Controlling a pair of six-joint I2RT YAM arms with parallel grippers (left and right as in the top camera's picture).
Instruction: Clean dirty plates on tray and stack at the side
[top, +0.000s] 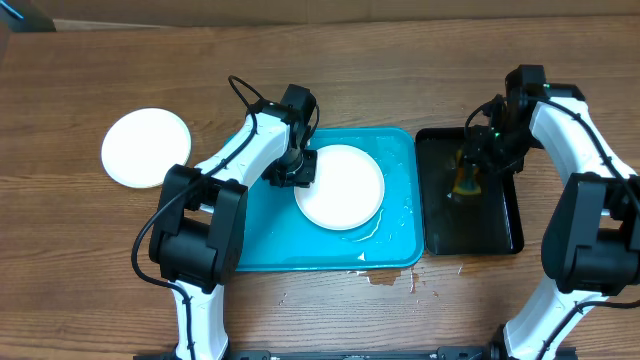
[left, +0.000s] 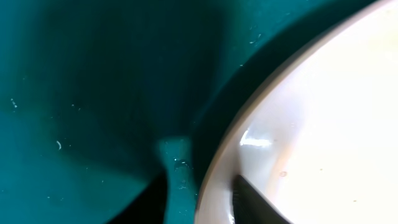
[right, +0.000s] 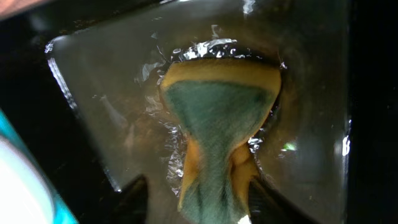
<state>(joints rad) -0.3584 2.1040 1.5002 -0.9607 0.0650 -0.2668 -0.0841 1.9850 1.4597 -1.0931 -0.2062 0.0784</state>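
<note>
While the right end effector (right: 202, 200) is over in the black tray (top: 500, 240) just right of the turquoise tray (top: 330, 250), letting go of a soggy yellow-green sponge (right: 217, 118), the left end effector (left: 199, 208) sits at the left rim of the white plate (top: 345, 188) lying inside the turquoise tray. One finger's on the plate and the other's outside the rim, and I can't tell if it's actually pinching. A second white plate (top: 146, 147) sits on the desk (top: 400, 70), well left of the tray. There's a little puddle (top: 390, 278) by the tray's front edge.
</note>
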